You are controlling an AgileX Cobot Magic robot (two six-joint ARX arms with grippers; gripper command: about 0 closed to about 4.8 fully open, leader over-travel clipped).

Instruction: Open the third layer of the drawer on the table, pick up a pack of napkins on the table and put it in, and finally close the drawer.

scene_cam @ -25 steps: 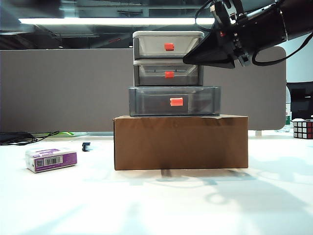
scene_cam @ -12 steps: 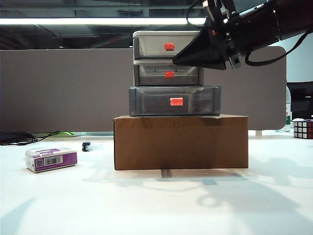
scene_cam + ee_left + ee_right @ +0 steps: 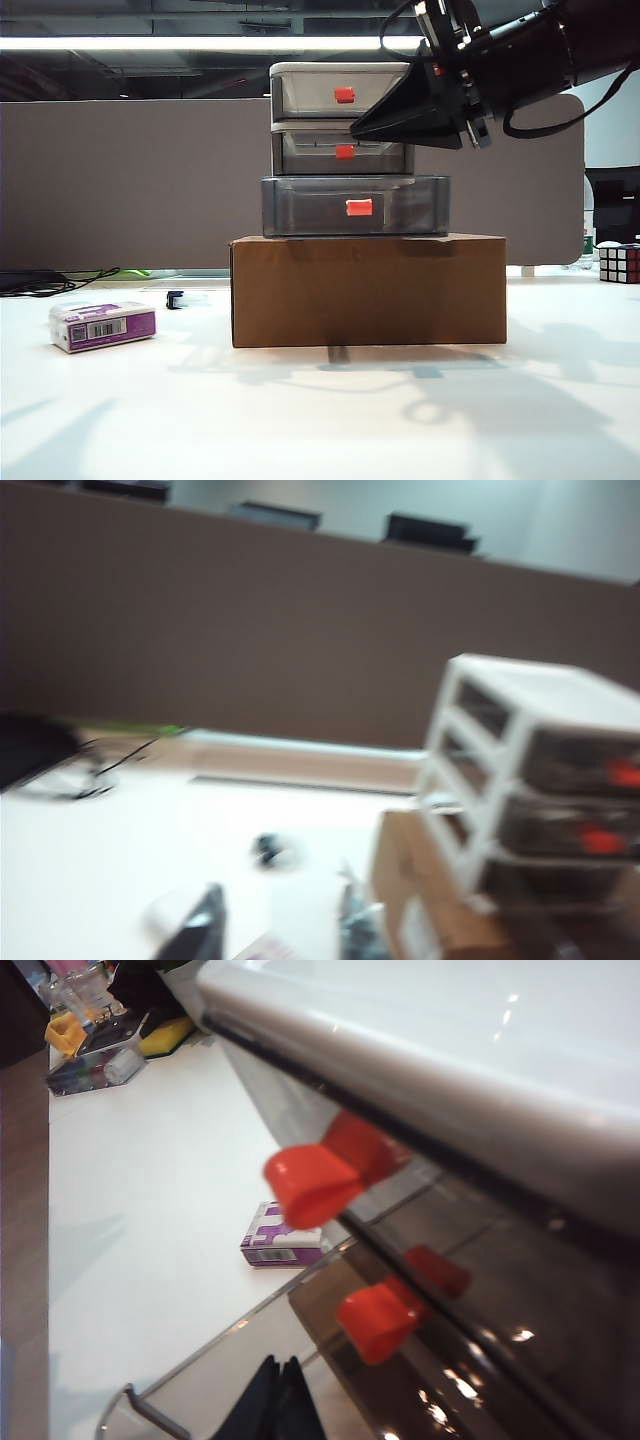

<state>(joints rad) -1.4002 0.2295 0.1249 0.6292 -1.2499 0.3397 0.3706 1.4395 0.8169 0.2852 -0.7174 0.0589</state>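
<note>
The pack of napkins (image 3: 103,326) lies well below the right gripper's (image 3: 362,128) closed fingers; left gripper's (image 3: 275,935) fingers parted

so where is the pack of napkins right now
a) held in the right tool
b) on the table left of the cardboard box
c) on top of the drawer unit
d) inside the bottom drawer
b: the pack of napkins lies flat on the table, well left of the cardboard box, with neither tool near it.
</note>
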